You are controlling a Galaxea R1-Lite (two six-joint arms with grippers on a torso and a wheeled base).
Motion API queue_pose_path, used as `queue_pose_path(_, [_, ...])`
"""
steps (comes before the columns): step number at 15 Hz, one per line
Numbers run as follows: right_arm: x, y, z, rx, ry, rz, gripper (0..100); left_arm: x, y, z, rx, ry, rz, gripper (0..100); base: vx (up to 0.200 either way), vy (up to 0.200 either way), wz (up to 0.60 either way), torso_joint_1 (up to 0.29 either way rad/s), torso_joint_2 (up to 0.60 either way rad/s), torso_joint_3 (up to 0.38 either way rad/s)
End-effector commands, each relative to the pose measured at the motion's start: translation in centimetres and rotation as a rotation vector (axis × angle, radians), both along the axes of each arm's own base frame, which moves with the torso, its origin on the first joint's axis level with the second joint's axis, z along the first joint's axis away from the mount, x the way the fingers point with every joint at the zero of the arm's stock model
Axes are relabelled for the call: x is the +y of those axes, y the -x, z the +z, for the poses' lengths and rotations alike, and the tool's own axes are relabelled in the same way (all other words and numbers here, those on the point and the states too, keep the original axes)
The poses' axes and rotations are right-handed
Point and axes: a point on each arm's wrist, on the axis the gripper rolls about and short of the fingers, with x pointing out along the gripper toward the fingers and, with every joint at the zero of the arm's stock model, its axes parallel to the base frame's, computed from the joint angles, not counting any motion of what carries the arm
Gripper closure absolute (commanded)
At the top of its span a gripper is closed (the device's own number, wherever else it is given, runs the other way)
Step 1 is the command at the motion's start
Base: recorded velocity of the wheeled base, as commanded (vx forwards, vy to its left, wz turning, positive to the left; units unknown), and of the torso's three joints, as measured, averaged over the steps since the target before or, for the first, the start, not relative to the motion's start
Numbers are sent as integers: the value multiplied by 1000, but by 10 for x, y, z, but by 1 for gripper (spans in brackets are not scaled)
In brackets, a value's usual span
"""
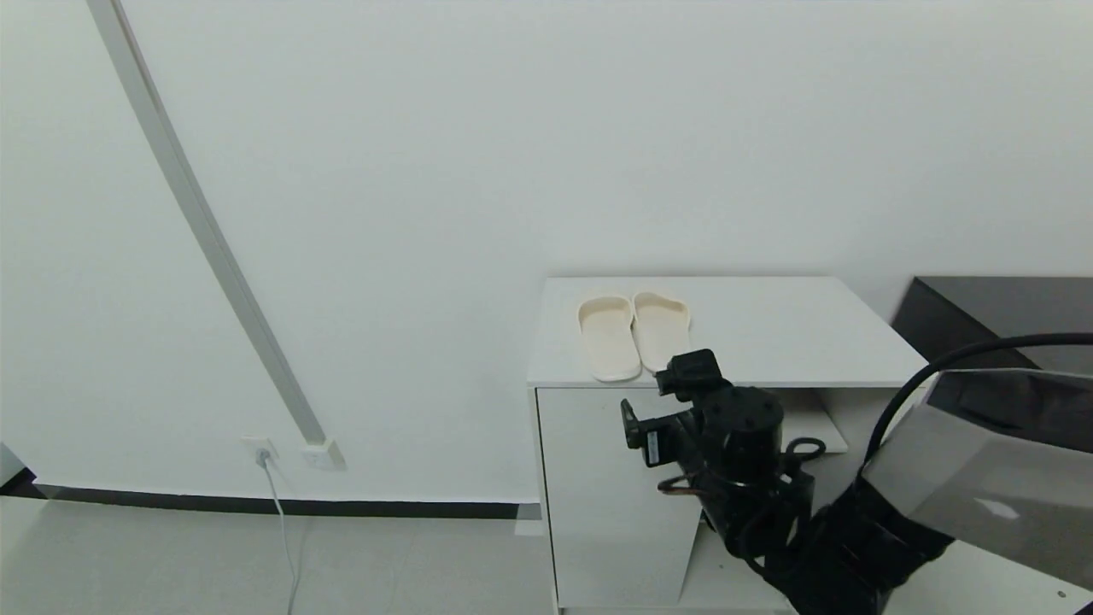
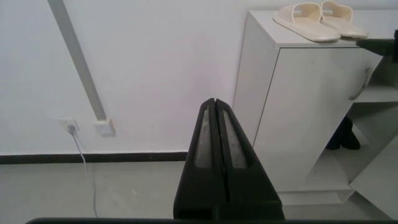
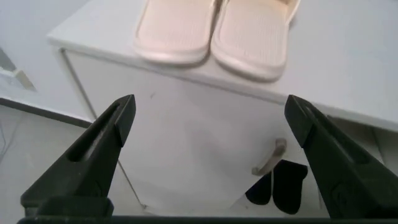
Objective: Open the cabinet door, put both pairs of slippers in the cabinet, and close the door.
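**Right gripper spread wide before the cabinet, cream slippers just above it**

The right gripper [image 3: 209, 104] is held with its two fingers far apart and nothing between them. It faces the front of the white cabinet [image 3: 348, 56], near the top edge. The cream slippers [image 3: 249, 34] lie side by side on the cabinet top, close to that front edge, just above and beyond the gripper and apart from it. Below them is the door [image 3: 186, 137], with its curved handle [image 3: 269, 160] at the edge nearest the open shelves.

The left gripper [image 2: 214, 106] has its fingers pressed flat together, holding nothing. It sits well off to the cabinet's left, with floor and wall between.

Past the handle, the right wrist view shows a dark pair [image 3: 280, 186] standing on end inside the cabinet (in the head view the right arm stands in front of that spot). The left wrist view takes the cabinet from the side and adds a wall socket [image 2: 67, 125] with a cable [image 2: 87, 168] hanging from it, and a grey strip [image 2: 78, 59] slanting up the wall.
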Motion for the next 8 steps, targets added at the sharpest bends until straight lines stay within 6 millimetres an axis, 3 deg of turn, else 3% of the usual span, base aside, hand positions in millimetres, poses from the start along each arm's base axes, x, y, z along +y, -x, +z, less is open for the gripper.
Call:
queue_pose_path(1, [6,-29,59,-4,-117,-39,0,0,0,0,0,-1,0,100,0,0,0,0,0,0])
queue_pose_path(3, [12,-38,80,54,-150,-55,0,0,0,0,0,-1,-1,100,0,0,0,0,0,0])
queue_pose_path(5, [10,-47,88,97,-156,-92,0,0,0,0,0,-1,-1,100,0,0,0,0,0,0])
queue_pose_path(8, [11,-52,88,132,-151,-117,0,0,0,0,0,1,-3,100,200,0,0,-1,-1,4])
